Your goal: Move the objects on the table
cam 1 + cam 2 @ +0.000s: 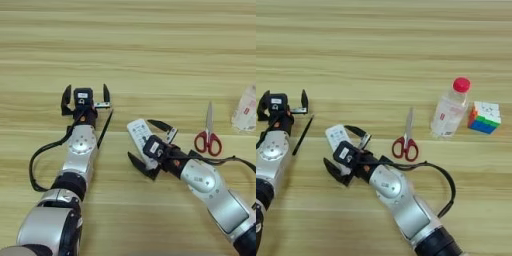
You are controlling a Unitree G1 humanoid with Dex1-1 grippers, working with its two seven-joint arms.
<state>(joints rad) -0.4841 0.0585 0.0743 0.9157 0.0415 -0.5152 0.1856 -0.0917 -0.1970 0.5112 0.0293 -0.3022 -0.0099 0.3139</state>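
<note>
The right gripper (148, 148) lies low over the table (150, 60), its two black fingers spread wide on either side of the white remote control (139, 134). One finger sits beyond the remote's far long edge, the other on the near side, and neither is pressed against it, so the hand is released around the remote, not clamped on it. The remote lies flat, tilted, its far end poking out past the fingers.

Just off this gripper's outer side lie the red-handled scissors (208, 137), blades pointing away from the robot, handles toward it. A black cable loops from the right arm across the wood near the handles.

The left gripper (85, 97) rests further out on the other side of the remote, well apart from it, fingers open and empty, pointing away from the robot. A thin black stick (105, 128) lies slanted just beside that wrist.

The left eye view catches only a clipped sliver of the clear plastic bottle at its right edge. The right eye view shows the whole bottle (449, 111) with its red cap, lying beyond the scissors, and further out the multicoloured puzzle cube (484, 118) just beside it; the cube shows in that view alone
</note>
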